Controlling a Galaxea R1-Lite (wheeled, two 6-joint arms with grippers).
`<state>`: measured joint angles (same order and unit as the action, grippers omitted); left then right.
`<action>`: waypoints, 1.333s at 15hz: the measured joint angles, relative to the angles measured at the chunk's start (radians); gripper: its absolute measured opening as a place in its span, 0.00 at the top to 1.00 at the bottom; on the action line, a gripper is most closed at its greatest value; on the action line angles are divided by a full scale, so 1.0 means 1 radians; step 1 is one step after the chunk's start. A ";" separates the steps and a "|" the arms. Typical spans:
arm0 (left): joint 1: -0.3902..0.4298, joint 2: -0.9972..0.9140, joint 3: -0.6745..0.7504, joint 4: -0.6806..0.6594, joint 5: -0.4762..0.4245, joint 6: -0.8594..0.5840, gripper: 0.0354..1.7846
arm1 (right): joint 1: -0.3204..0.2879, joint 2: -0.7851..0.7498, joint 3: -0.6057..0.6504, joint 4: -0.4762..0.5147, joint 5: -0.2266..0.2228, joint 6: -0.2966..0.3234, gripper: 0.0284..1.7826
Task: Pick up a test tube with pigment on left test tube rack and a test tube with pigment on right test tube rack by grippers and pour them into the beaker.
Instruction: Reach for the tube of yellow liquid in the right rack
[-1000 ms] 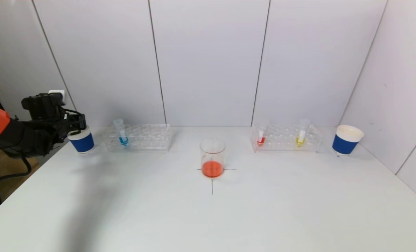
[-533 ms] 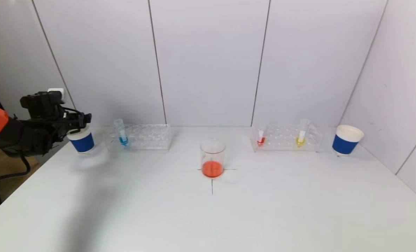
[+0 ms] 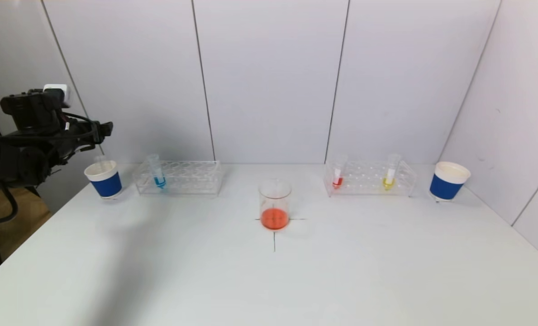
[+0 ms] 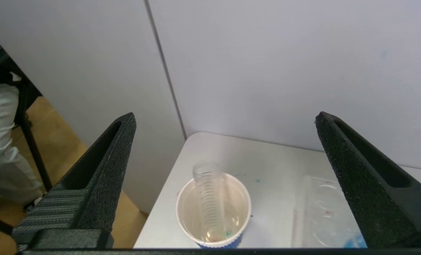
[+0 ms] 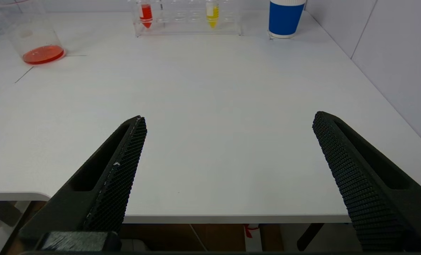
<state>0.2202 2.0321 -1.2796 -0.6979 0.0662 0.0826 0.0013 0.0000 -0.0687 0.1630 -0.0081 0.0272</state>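
The glass beaker [image 3: 274,204] holds orange-red liquid at the table's centre. The left rack [image 3: 178,177] holds one tube with blue pigment [image 3: 157,172]. The right rack [image 3: 370,178] holds a red-pigment tube [image 3: 338,173] and a yellow-pigment tube [image 3: 390,172]. My left gripper [image 3: 100,132] is open and empty, raised above the left blue paper cup [image 3: 104,179]. An empty clear tube [image 4: 210,198] stands in that cup [image 4: 214,212]. My right gripper [image 5: 228,122] is open and empty near the table's front edge, out of the head view.
A second blue paper cup [image 3: 448,181] stands right of the right rack. A black cross [image 3: 274,235] is marked under the beaker. White wall panels close off the back and right. The table's left edge drops off beside the left cup.
My left gripper has risen from the left cup's rim to well above it. An empty tube now shows standing in that cup. Nothing else moved.
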 joint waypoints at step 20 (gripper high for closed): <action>-0.251 -1.516 0.925 0.438 0.106 0.136 0.01 | 0.000 0.000 0.000 0.000 0.000 0.000 0.04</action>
<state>-0.0313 0.5166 -0.3545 -0.2602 0.1717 0.2183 0.0017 0.0000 -0.0687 0.1630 -0.0077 0.0272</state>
